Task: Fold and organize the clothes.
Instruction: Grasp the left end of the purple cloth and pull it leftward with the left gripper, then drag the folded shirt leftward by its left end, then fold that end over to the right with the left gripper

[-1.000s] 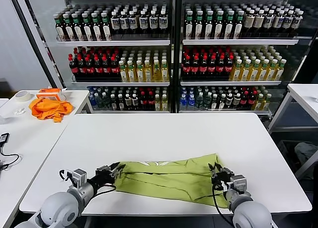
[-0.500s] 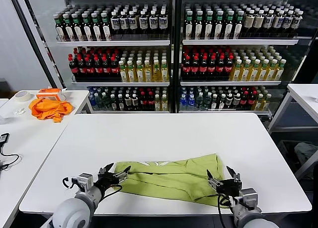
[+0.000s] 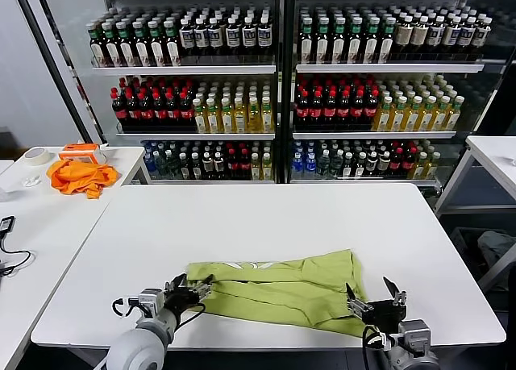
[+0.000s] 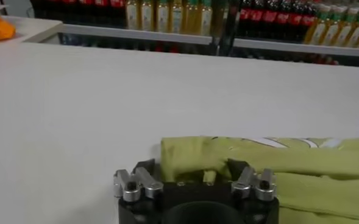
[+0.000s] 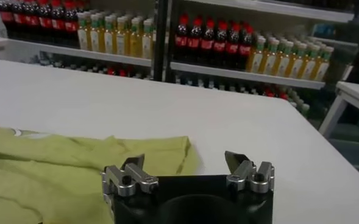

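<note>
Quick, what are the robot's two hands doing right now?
Left hand: open, holding nothing, at the green T-shirt's end.
Right hand: open, empty, beside its other end.

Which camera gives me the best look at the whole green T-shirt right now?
The head view: it shows the whole lime-green T-shirt folded into a band across the table's near edge. The left wrist view catches only its folded end by the left gripper; the right wrist view only its other end.
</note>
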### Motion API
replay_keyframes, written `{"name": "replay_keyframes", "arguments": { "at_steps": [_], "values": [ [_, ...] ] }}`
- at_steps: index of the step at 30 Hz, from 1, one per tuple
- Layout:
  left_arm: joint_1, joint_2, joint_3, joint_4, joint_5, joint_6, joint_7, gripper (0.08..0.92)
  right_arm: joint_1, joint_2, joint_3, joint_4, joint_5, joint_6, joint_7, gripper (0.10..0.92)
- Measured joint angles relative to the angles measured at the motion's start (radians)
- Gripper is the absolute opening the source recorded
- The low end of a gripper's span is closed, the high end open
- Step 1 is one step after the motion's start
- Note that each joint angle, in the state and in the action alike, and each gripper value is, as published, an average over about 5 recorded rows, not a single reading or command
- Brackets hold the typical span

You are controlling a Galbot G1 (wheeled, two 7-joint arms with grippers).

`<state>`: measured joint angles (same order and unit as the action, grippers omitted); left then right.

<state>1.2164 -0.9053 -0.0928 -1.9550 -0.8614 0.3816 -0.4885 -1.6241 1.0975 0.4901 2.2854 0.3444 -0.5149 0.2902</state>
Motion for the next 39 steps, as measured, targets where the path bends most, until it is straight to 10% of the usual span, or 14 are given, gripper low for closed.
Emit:
{"name": "replay_keyframes", "arguments": {
  "at_steps": [21, 39],
  "values": [
    [0.046, 0.021, -0.044, -0.014, 0.17, 0.058, 0.031, 0.104, 0.01, -0.006, 0.021, -0.003, -0.011, 0.024, 0.015, 0.823],
    [0.19, 0.194, -0.445, -0.111, 0.268, 0.166, 0.117, 0.089, 0.058, -0.001, -0.005, -0.032, -0.007, 0.028, 0.013, 0.823]
  ]
}}
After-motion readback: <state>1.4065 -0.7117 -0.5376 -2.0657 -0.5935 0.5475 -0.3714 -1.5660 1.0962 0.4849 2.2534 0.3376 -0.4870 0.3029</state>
